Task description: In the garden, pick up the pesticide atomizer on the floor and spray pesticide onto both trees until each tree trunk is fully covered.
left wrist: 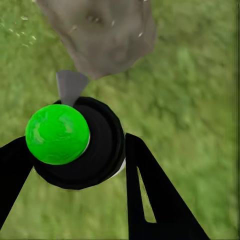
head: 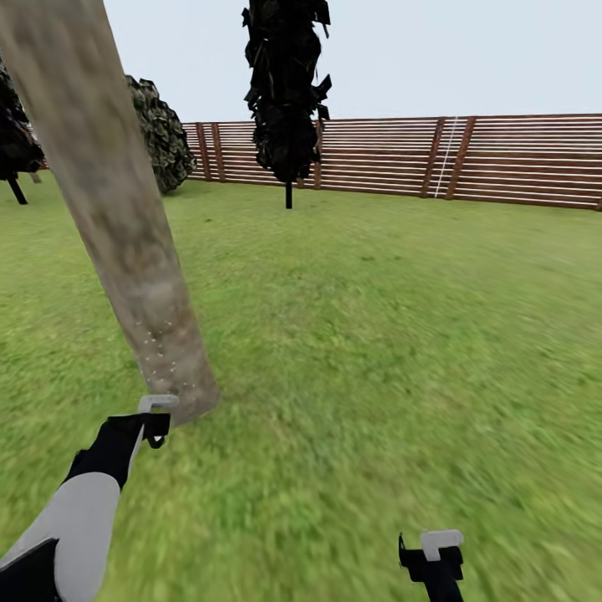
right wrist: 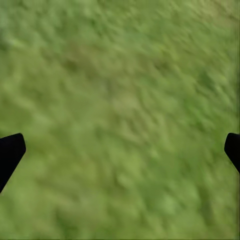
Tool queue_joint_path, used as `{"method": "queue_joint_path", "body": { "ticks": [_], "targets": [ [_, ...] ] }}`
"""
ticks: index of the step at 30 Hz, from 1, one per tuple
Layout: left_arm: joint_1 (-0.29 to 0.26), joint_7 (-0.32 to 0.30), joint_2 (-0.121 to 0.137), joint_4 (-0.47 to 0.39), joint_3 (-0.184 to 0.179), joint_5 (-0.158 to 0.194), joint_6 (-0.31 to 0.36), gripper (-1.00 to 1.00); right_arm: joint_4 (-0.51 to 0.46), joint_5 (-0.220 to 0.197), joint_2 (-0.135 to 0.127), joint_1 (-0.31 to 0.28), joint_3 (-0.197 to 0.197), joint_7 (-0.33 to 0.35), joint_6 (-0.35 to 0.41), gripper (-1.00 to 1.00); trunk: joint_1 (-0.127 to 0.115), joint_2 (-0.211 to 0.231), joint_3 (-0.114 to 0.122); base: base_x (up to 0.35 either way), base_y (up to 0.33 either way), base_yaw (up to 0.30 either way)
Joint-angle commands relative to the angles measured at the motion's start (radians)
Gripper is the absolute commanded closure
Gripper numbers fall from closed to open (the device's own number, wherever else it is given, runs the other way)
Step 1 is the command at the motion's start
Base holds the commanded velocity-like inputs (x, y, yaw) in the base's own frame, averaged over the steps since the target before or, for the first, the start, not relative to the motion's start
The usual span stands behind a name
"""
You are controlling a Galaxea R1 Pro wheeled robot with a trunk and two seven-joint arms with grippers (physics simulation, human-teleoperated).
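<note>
My left gripper [left wrist: 75, 167] is shut on the pesticide atomizer [left wrist: 100, 145], a round black bottle whose top shows as a bright green ball here. Its grey nozzle [left wrist: 70, 85] points at the foot of a tree trunk [left wrist: 100, 35]. In the head view that pale grey-brown mottled trunk [head: 125, 234] leans up to the top left, with whitish specks near its base. The left gripper [head: 155, 418] sits right beside the base. My right gripper [head: 435, 552] hangs low at the front right, open over bare grass [right wrist: 120, 120], with its fingertips [right wrist: 10, 152] far apart.
Green lawn [head: 376, 334] stretches ahead to a brown slatted fence [head: 418, 159]. A near-black conifer [head: 286, 84] stands before the fence. A dark leafy bush [head: 159, 134] lies behind the trunk, and another dark conifer [head: 12, 142] is at the far left.
</note>
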Motion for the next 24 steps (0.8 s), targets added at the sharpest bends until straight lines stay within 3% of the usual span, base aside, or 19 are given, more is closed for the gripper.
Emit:
{"method": "queue_joint_path", "body": {
  "ticks": [1, 10, 13, 24],
  "targets": [
    [-0.001, -0.009, -0.001, -0.001, 0.005, -0.012, 0.003, 1.00, 0.001, 0.010, 0.000, -0.001, 0.002, -0.009, 0.000, -1.00, 0.000, 0.000, -0.001, 0.283, -0.141, 0.000],
    [-0.001, -0.008, 0.003, -0.010, 0.009, -0.009, 0.004, 1.00, 0.001, 0.010, 0.001, -0.001, 0.002, -0.009, 0.001, -1.00, 0.000, 0.000, -0.001, 0.214, -0.189, 0.008],
    [0.004, 0.057, 0.002, -0.014, 0.009, -0.007, 0.004, 1.00, 0.001, 0.010, 0.001, -0.001, 0.002, -0.009, 0.000, -1.00, 0.000, 0.000, -0.001, 0.003, -0.274, 0.266],
    [0.004, 0.066, -0.002, -0.001, 0.006, -0.005, 0.006, 1.00, 0.001, 0.010, 0.002, -0.001, 0.002, -0.007, 0.000, -1.00, 0.000, 0.000, -0.001, 0.018, -0.275, 0.230]
  ]
}}
